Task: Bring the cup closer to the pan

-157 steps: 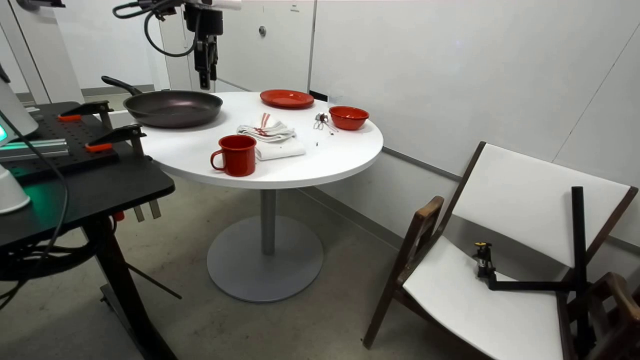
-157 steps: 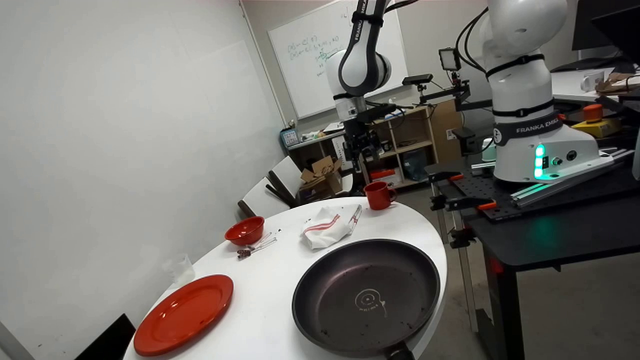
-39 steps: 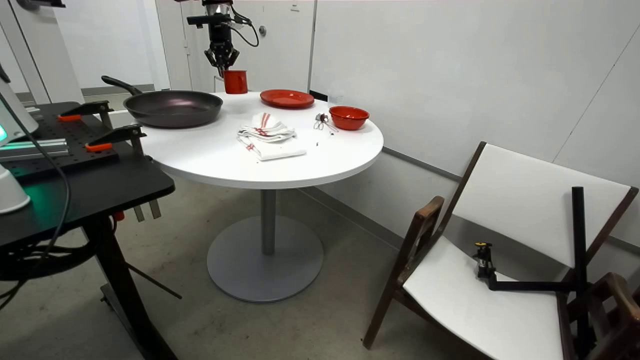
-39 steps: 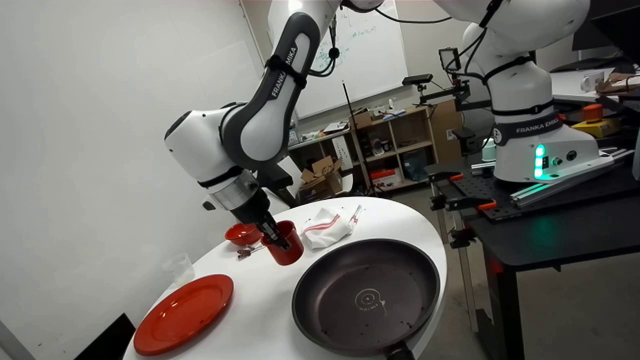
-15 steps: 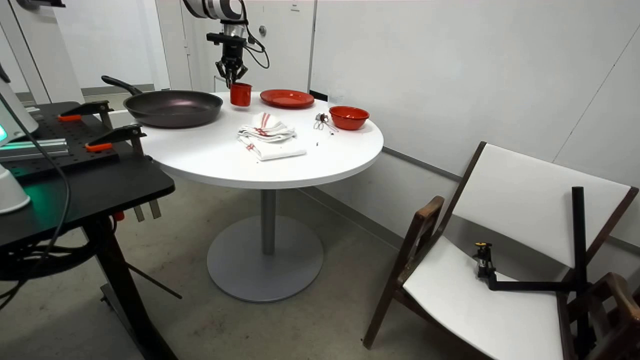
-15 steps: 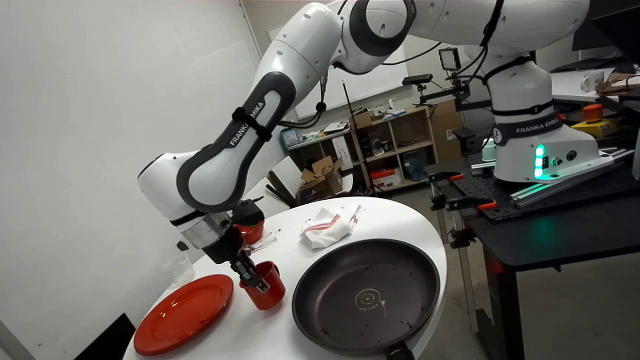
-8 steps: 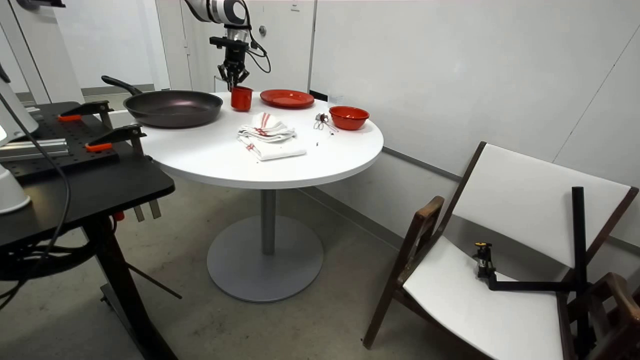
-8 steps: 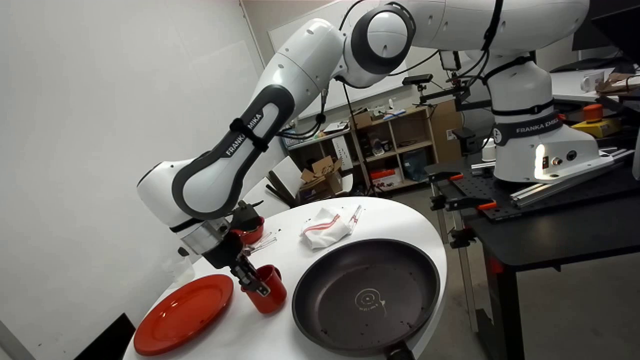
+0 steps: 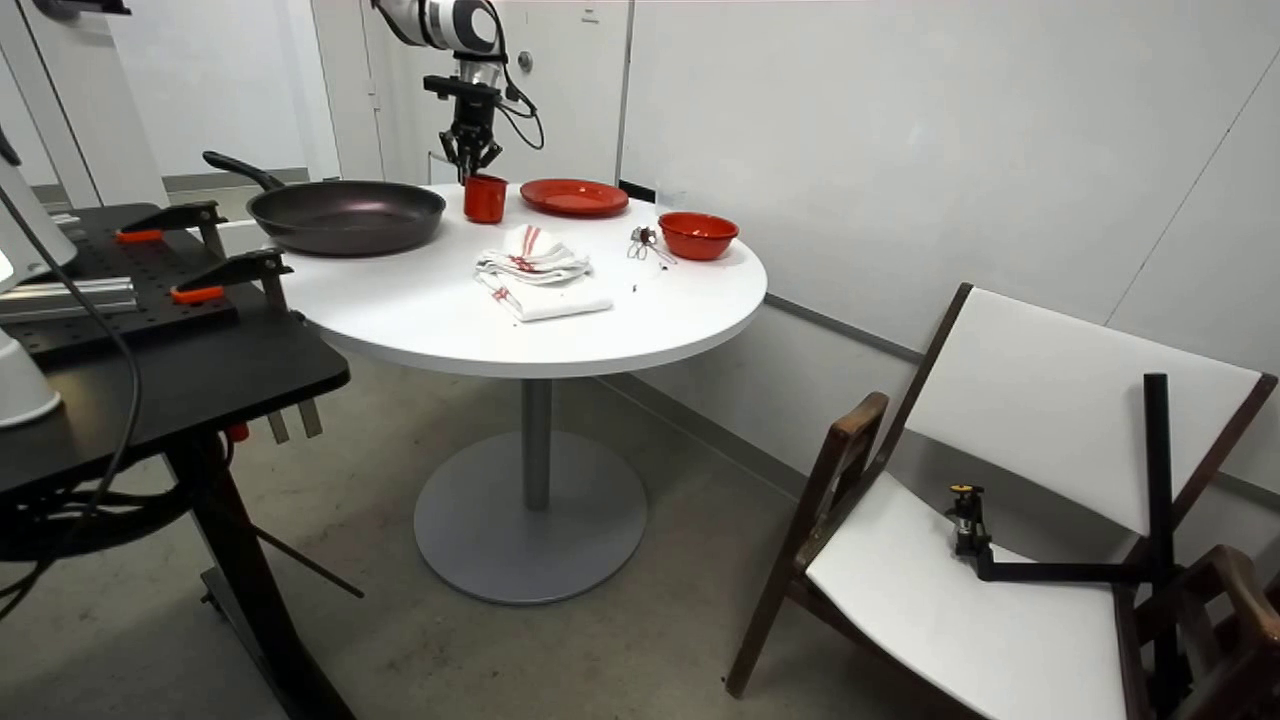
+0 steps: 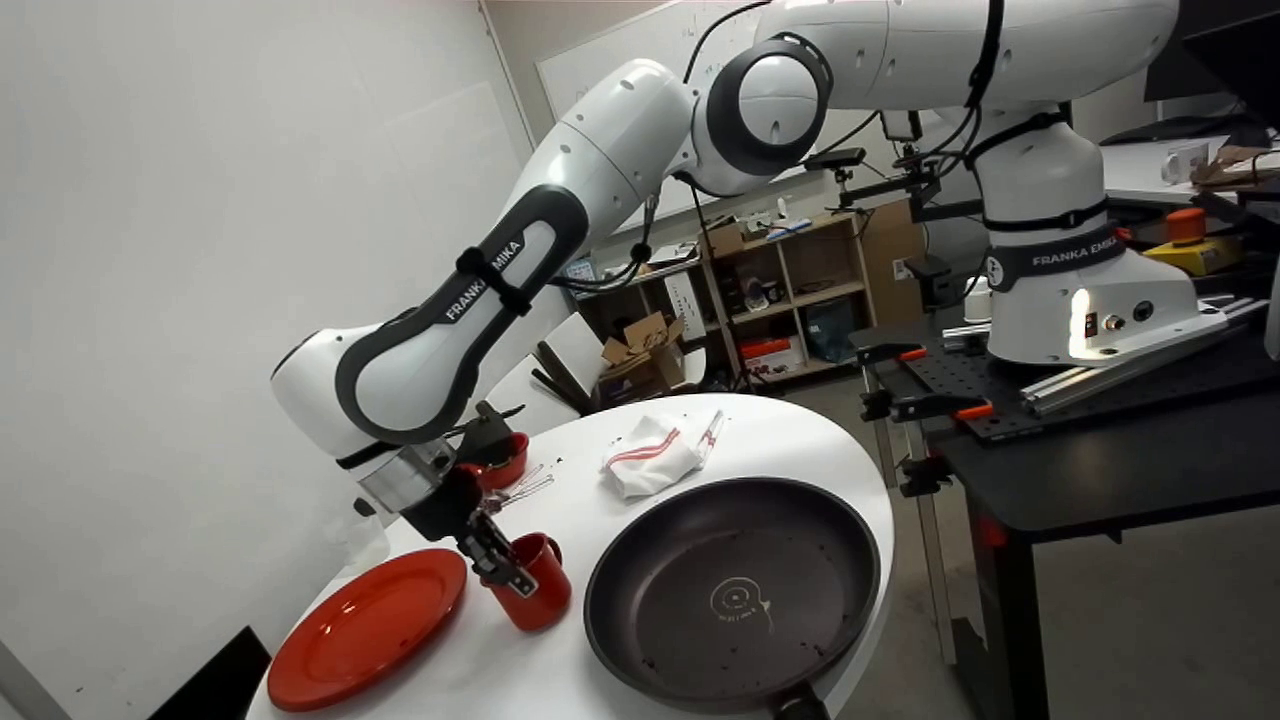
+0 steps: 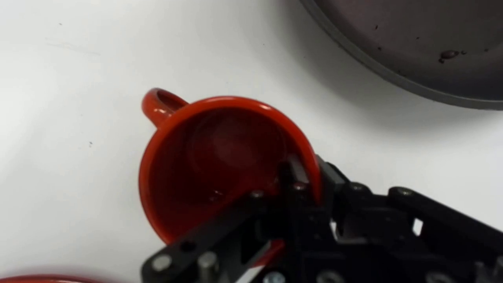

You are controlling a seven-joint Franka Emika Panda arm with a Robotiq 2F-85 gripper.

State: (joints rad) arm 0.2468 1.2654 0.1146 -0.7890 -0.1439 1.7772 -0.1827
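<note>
That red cup [image 9: 486, 204] has crossed the table [image 9: 400, 310] from the opposite edge to beside the pan [image 10: 735, 560], rim pinched by the gripper [image 11: 312, 171], so only release seems left.

Glossy white arm [image 10: 585, 155], dark bands [image 10: 1060, 258] lettered FRANKA EMIKA, black cables [image 10: 641, 253], silver collar [image 10: 403, 480], black screw-studded pincer [image 11: 312, 173]

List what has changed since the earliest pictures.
The claw has gripped the red mug and carried it from beside the towel to between the pan and the red plate. The base light went from green to white. Pan, plate, bowl and towel stayed put.
</note>
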